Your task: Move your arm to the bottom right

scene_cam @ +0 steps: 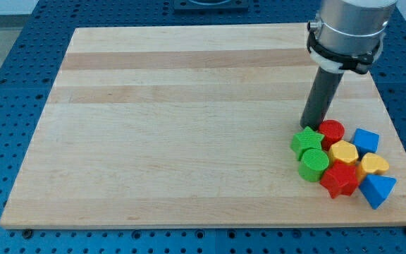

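My tip (310, 126) rests on the wooden board (175, 120) at the view's right, just above the green star (305, 140) and left of the red cylinder (331, 130). A cluster of blocks lies right below and to the right of it: a green cylinder (314, 164), a yellow hexagon (344, 151), a blue cube (365, 140), a yellow heart (374, 165), a red star (340, 178) and a blue triangle (378, 190). The blocks touch one another near the board's bottom right corner.
The arm's grey wrist (347, 32) hangs over the board's top right. A blue perforated table (5, 85) surrounds the board on all sides.
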Motion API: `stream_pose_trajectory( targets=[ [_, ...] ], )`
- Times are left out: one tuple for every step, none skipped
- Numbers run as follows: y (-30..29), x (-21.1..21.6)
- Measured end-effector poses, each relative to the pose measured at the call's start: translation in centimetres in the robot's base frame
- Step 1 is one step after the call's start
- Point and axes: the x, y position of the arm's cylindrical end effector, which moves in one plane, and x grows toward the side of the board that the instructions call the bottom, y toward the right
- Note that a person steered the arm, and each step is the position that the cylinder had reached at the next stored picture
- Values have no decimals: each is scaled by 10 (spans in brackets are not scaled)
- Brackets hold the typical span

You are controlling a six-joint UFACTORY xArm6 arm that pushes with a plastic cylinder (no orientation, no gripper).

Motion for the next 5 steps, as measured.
stream_pose_trajectory(
  targets=[
    [0, -6],
    [1, -41],
    [34, -48],
    [95, -47],
    [145, -32]
  ],
)
